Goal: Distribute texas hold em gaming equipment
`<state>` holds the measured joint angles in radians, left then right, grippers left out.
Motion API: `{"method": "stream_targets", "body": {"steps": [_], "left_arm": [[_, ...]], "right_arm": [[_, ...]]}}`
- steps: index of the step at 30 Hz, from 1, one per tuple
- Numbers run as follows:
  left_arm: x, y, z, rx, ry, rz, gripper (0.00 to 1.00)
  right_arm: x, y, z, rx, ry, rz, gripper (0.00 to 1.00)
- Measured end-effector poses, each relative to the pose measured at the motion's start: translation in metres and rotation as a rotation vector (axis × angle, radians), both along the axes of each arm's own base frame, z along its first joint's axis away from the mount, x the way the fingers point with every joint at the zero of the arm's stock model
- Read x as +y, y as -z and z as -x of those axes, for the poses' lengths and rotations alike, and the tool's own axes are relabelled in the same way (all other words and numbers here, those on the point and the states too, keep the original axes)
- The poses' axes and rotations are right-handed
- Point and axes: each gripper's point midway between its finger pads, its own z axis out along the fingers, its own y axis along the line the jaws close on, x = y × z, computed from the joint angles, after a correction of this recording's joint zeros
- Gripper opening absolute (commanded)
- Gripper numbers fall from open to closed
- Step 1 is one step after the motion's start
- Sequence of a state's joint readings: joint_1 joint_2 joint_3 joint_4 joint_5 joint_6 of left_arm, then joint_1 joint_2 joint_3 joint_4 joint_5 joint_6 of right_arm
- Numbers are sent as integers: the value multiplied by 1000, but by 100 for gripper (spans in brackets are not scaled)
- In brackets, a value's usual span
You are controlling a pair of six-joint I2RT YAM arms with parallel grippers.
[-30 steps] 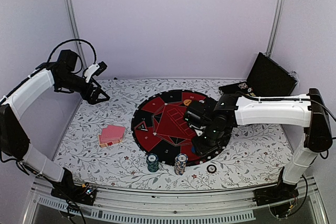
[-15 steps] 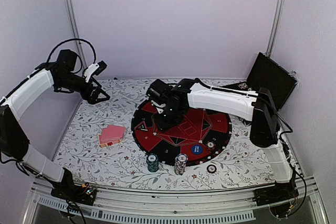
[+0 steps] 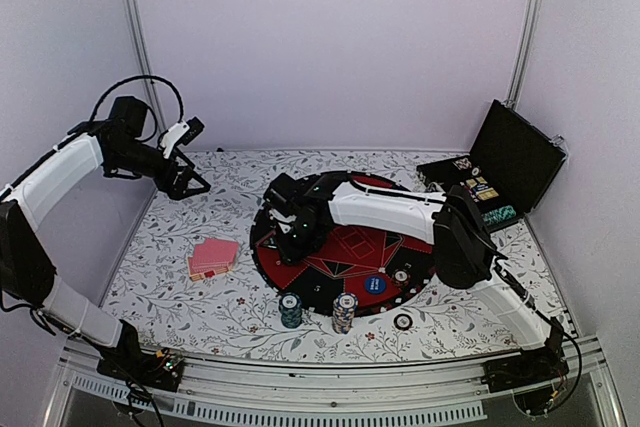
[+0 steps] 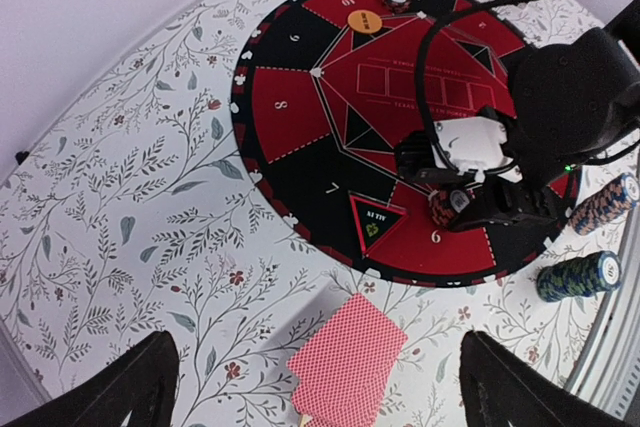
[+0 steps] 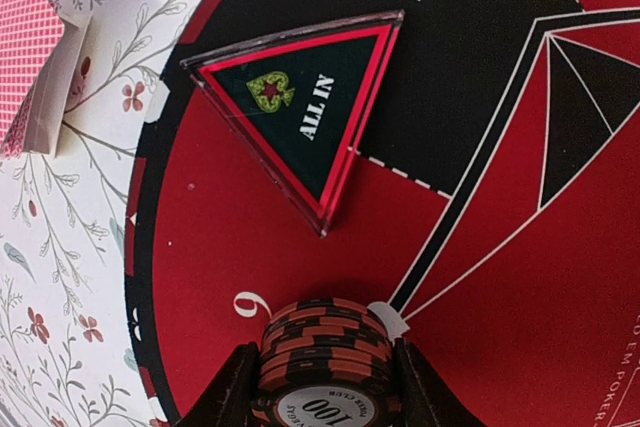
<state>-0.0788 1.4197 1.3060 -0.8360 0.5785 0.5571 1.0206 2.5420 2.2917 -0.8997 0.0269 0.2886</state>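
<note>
**Right gripper** (image 5: 322, 395): jaws stood partway closed, clamped on a stack of dark red chips (image 5: 325, 342) at red segment 6 of the round mat (image 5: 480, 67), near the triangular ALL IN marker (image 5: 300, 112).

**Left gripper** (image 3: 185, 185): was spread wide and empty, raised over the far left of the table (image 3: 200, 307).

**Pink-backed playing cards** (image 3: 212, 257): lay on the table left of the mat.

**Green chip stack** (image 3: 291, 309) and **blue chip stack** (image 3: 345, 313): stood by the mat's near edge.

**Blue disc** (image 3: 374, 285): lay on the mat.
</note>
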Motion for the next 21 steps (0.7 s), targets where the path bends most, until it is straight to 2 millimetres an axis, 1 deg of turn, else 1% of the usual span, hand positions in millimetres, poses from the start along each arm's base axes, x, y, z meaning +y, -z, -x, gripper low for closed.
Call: {"method": "stream_targets", "body": {"steps": [3,9,11,12,13,14,15,21], "left_arm": [[-1,0,-2,-10,1,3,100],[-1,1,-2,-11,5,8,100],[-1,1,-2,-13,5,9,100],[-2,1,-2,-14,5,9,100],[-2,0,-3,-15,5,9,100],[-2,0,-3,-16,5,9,100],[-2,0,-3,-16,5,9,100],[-2,0,-3,-14,4,14,100]], "right_arm": [[2,5,0,6,-4,-3,15],[8,4,1,14,-15,-29,16],[10,4,1,15,-18,-36,18],[10,4,1,15,-20,-37,20],[10,4,1,14,-22,-38,25],[11,5,1,15,-23,-38,32],[11,5,2,15,-25,-39,37],[12,6,2,17,-34,-42,53]]}}
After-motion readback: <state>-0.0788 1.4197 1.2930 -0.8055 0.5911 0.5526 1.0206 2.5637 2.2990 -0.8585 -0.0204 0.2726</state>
